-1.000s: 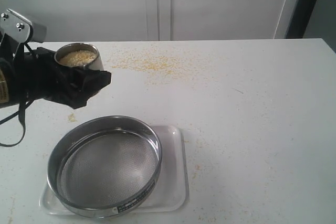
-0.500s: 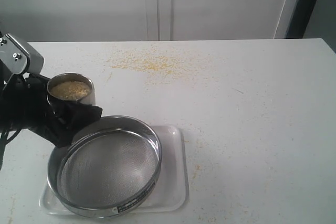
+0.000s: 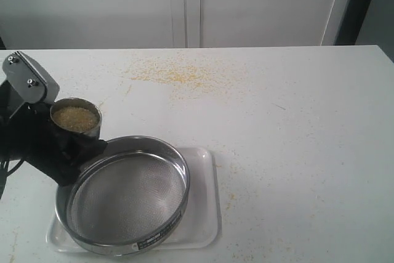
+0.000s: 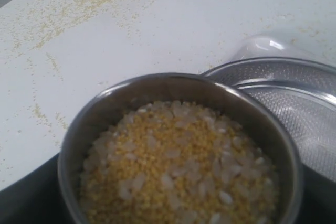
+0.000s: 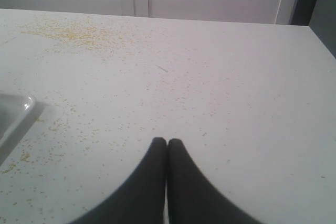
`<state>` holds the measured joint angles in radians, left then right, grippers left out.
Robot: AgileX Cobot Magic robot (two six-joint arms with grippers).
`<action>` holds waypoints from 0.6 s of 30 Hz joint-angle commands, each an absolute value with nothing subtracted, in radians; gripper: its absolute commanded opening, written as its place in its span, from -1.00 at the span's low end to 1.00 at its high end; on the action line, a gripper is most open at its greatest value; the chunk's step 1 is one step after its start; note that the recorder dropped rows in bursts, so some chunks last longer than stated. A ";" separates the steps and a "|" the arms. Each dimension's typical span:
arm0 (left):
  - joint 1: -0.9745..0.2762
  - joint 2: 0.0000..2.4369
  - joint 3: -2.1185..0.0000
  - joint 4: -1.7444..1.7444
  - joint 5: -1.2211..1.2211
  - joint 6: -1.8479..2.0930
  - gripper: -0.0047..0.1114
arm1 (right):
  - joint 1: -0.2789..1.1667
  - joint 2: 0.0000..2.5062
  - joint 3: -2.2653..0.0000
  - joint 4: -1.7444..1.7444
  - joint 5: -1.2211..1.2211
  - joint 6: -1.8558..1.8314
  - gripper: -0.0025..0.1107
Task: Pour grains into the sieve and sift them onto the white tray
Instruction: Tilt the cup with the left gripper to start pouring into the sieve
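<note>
cup (image 3: pixel 90 131): grains (image 4: pixel 173 166), gripped by left gripper (image 3: pixel 74 146) beside sieve (image 3: pixel 129 200) | sieve: empty, on tray (image 3: pixel 206 214) | right gripper (image 5: pixel 167 142): closed, empty | tray mostly hidden

- Soft, even, bright light fills the exterior view; the white tabletop (image 3: pixel 295 127) looks slightly grey and shadows are faint.
- Beside the left gripper (image 3: pixel 74 141), the wide round steel-rimmed mesh sieve (image 3: pixel 123 195) carries pale highlights on its inner wall.
- In the left wrist view the small shiny steel cup (image 4: pixel 157 85) and its yellow-and-whitish grains (image 4: pixel 178 166) are softly blurred; beyond them, glare marks a corner of the flat white plastic tray (image 4: pixel 265 45).
- The right gripper (image 5: pixel 167 148) shows as a dark, soft-edged silhouette.
</note>
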<state>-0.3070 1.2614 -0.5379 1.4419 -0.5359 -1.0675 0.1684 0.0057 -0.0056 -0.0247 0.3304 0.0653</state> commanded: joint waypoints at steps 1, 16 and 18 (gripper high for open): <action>-0.379 1.246 -0.537 1.468 -0.427 -1.074 -0.92 | 0.160 0.000 0.000 -0.027 0.321 0.065 -0.96; -0.489 1.269 -0.537 1.466 -0.250 -1.074 -0.92 | 0.160 0.000 0.000 -0.027 0.321 0.065 -0.96; -0.495 1.288 -0.546 1.466 -0.250 -1.076 -0.92 | 0.160 0.000 0.000 -0.027 0.321 0.065 -0.96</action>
